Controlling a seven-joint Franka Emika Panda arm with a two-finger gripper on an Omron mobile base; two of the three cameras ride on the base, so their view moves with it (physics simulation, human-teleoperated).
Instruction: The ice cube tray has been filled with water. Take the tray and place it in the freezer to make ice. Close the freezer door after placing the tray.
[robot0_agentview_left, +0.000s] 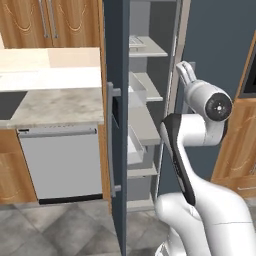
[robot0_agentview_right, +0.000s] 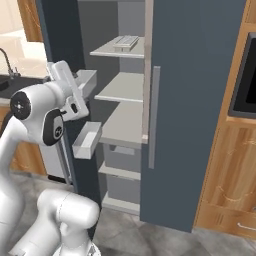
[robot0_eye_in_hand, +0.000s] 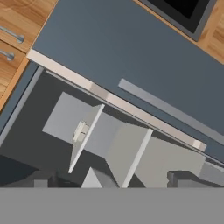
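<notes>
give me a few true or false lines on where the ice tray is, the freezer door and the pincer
1. The small pale grey-white gridded ice cube tray lies on the top light grey shelf of the dark slate-blue freezer. True.
2. The tall slate-blue freezer door with the black dispenser panel is shut. False: it stands open, edge-on in the left base view.
3. The pincer holds the tray. False: its dark fingertips hold nothing, and the tray sits deeper on the shelf.
4. A silver dishwasher sits under the marble counter. True.
</notes>
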